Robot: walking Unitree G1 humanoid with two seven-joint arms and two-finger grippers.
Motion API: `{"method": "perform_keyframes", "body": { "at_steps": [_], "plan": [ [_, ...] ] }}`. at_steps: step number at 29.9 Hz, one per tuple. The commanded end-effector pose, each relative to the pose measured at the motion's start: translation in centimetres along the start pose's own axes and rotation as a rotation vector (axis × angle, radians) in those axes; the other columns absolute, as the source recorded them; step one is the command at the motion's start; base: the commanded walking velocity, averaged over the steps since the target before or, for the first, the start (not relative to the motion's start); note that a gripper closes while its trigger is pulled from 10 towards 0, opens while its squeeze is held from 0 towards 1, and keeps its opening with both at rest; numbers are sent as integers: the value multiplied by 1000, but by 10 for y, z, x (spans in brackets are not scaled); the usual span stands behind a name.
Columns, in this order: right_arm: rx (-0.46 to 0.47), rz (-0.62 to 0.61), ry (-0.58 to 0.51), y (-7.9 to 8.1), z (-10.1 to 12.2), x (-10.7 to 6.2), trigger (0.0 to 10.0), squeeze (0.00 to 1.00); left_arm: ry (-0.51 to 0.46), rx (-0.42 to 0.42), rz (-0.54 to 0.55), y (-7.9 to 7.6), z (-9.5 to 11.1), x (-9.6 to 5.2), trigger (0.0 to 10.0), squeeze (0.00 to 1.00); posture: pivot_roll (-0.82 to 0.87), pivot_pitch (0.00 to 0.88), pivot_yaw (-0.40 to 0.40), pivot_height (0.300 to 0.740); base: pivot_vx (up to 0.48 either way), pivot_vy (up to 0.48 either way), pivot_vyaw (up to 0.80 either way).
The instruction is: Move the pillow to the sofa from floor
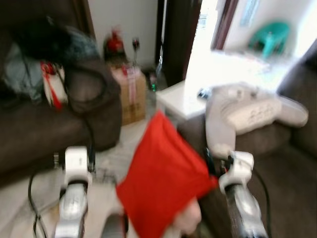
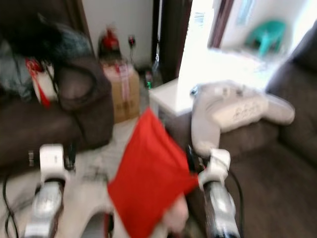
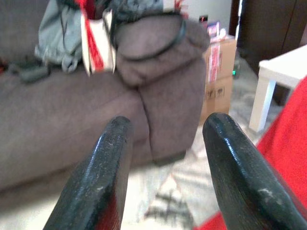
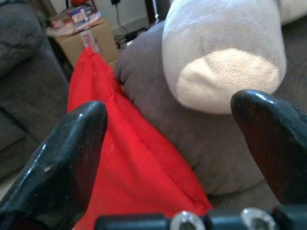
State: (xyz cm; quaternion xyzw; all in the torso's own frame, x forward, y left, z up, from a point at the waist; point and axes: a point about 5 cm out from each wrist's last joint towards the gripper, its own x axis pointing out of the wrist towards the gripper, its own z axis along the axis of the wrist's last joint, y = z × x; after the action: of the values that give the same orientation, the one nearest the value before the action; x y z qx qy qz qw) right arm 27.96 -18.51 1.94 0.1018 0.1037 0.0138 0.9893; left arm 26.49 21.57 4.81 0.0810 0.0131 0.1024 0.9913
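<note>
The red fabric pillow (image 1: 161,178) was raised off the floor between both arms, tilted with one corner up, just beside the rounded arm of the right brown sofa (image 1: 292,168). The left gripper (image 3: 165,158) and right gripper (image 4: 168,139) fingers stood wide, clamping nothing. A grey plush toy (image 1: 237,111) draped that sofa arm. A cardboard box (image 1: 131,91) stood beyond; pale floor (image 1: 121,148) lay open between the sofas.

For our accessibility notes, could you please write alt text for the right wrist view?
A red pillow leans against a grey-brown sofa arm, seen between the right tool's two spread black fingers. A grey and cream plush toy lies on the sofa arm, with a cardboard box beyond.
</note>
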Motion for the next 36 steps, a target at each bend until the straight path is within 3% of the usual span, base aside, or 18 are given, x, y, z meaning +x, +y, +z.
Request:
{"method": "perform_keyframes", "body": {
  "at_steps": [1,3,8,10,18,25,31,36],
  "plan": [
    [-10,39,-50,7,21,12,10000,0,-38,-14,-3,-1,13,10,10000,0,103,13,-95,634,0,0,0],
    [-62,82,-17,17,29,22,10000,0,-36,-21,-7,-2,13,11,10000,0,104,13,-101,634,0,0,0],
    [-56,117,18,27,34,34,10000,0,-30,-30,-18,-6,12,11,10000,0,117,16,-116,634,0,0,0],
    [-88,103,118,29,27,40,10000,0,-22,-37,-34,-9,11,10,10000,0,123,19,-124,634,0,0,0],
    [-67,75,231,34,15,43,10000,0,-7,-51,-10,-4,8,5,10000,0,154,38,-156,634,0,0,0],
    [-89,27,383,33,-1,42,10000,0,26,-73,35,6,-1,-10,10000,0,174,76,-188,634,0,0,0],
    [-125,15,381,30,3,44,10000,0,37,-81,43,5,-4,-17,10000,0,174,92,-201,634,0,0,0],
    [-99,7,303,32,18,51,10000,0,38,-84,53,6,-4,-22,10000,0,172,108,-208,634,0,0,0]
  ]
}}
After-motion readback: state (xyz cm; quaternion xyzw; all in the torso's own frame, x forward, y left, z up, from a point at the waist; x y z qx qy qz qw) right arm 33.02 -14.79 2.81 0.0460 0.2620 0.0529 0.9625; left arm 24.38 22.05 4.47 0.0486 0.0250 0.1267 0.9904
